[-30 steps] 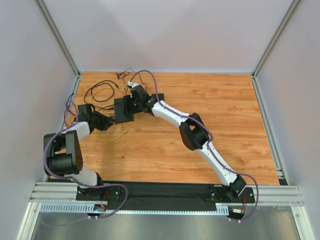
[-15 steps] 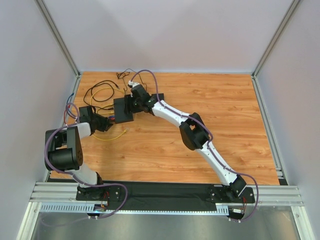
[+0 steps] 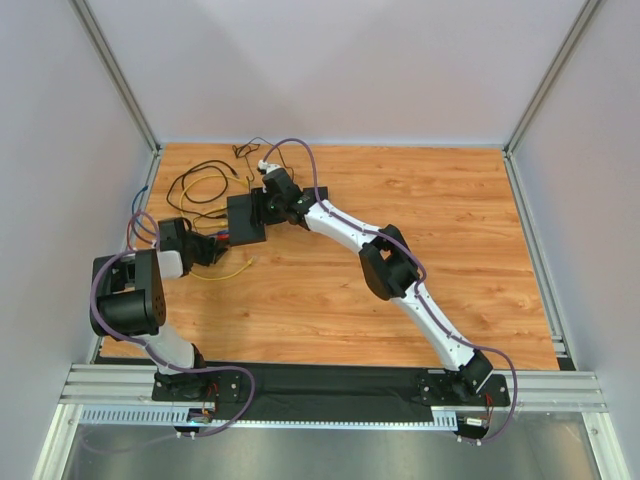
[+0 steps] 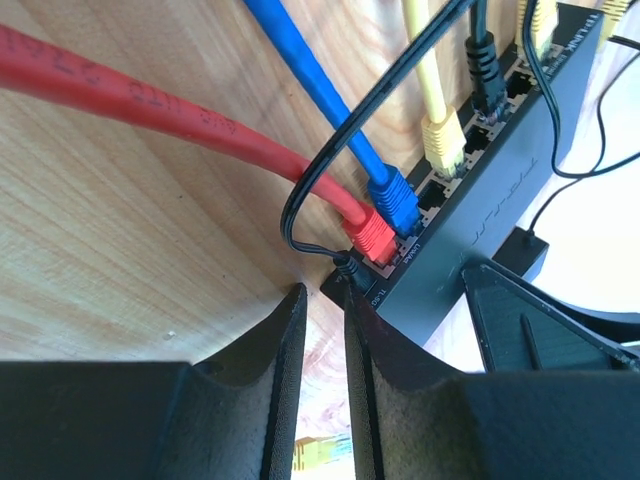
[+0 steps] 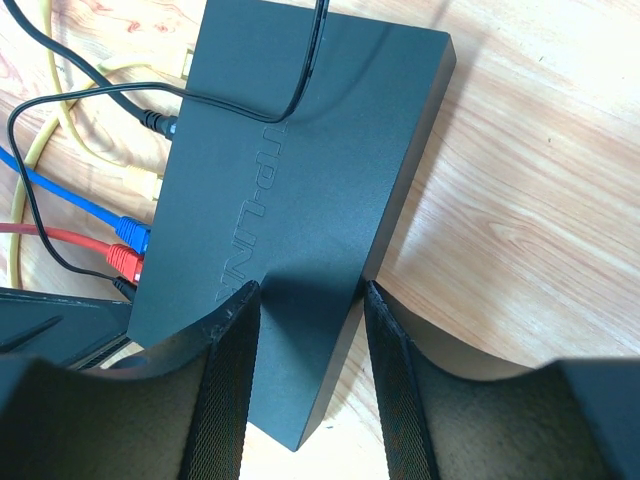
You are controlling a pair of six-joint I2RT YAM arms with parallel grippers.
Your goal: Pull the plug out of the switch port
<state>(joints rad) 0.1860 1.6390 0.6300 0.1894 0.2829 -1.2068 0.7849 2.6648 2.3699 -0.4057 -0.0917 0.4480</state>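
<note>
The switch [image 3: 246, 218] is a flat black box on the wooden table, also shown in the left wrist view [image 4: 480, 230] and the right wrist view [image 5: 300, 180]. Its port edge holds a red plug [image 4: 373, 236], a blue plug [image 4: 396, 203], a yellow plug [image 4: 441, 140] and a black plug [image 4: 483, 60]. A thin black power plug [image 4: 345, 265] sits at the corner. My left gripper [image 4: 323, 300] points at that corner, its jaws a narrow slit apart with wood and a piece of yellow cable between them. My right gripper [image 5: 311, 295] holds the switch by its long edge opposite the ports.
Black and yellow cables [image 3: 200, 185] loop over the table behind and left of the switch. A loose yellow cable [image 3: 225, 272] lies in front of it. A small black adapter [image 4: 525, 250] on a thin wire lies on the far side of the switch. White walls enclose the table.
The left gripper has come down a little and stays at the switch's port edge. The right arm has hardly moved.
</note>
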